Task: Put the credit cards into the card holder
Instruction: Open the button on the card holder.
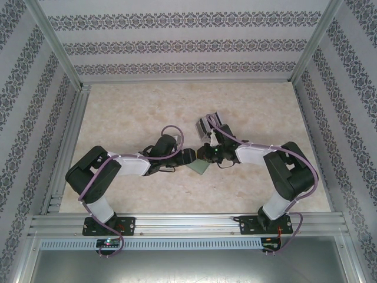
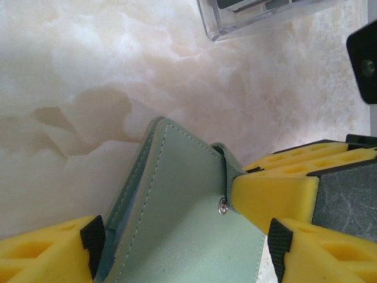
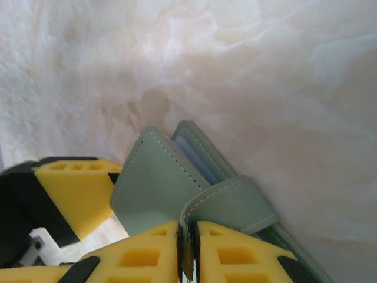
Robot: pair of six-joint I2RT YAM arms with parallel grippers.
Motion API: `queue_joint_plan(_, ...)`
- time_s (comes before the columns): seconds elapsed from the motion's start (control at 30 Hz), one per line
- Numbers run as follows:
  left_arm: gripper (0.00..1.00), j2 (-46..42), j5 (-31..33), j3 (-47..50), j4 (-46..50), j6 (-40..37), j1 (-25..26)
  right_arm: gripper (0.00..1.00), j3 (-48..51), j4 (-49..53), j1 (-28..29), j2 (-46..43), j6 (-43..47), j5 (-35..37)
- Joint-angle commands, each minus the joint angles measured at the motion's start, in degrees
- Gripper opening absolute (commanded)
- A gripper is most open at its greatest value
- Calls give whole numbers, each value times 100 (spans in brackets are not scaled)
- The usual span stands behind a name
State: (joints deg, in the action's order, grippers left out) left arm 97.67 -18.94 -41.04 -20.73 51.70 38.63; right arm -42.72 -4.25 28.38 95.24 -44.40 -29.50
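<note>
Risk 1, at the jaws. My right jaws are shut on the closing strap (image 3: 227,203) of the card holder (image 3: 153,188), and only the strap's end sits between the pads. If I pull hard from here, I judge the strap slips out. It could also drag the cover shut by its snap (image 2: 222,205) rather than open.

Risk 2. My left jaws stand wide and straddle the holder's cover. One pad (image 2: 92,236) is against its edge and the other (image 2: 280,244) is just beside the opposite edge. I cannot tell whether they are pressing. If they are loose, the holder probably swings or lifts with the right arm. If they are tight, the soft cover may buckle over the pockets.

Risk 3. The right jaws' yellow finger (image 2: 277,188) sits just ahead of my left pad. Any sideways correction could knock the two together.

Beyond the jaws, a clear box (image 2: 259,20) rests on the counter (image 2: 88,71), well ahead of the left jaws. Dark flat shapes inside it may be the credit cards, but I cannot tell. Neither set of jaws holds a card, and the holder hangs tilted between the jaws.

Pose, from the top view. The left arm (image 1: 132,164) and right arm (image 1: 259,154) are both folded at the elbow. Their forearms reach toward each other and the wrists pitch down. They meet midway between the bases, over the holder.
</note>
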Motion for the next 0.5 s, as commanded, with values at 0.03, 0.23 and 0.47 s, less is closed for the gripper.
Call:
queue_joint_plan(0.03, 76, 255, -127, 92, -467, 132, 175, 17, 204, -629, 233, -105, -686, -128)
queue_joint_plan(0.23, 63, 552, -358, -284, -394, 86, 289, 17, 186, -186, 105, -325, -439, -41)
queue_joint_plan(0.47, 49, 430, 250, -362, 471, -83, 342, 17, 45, 848, -118, -505, 316, 197)
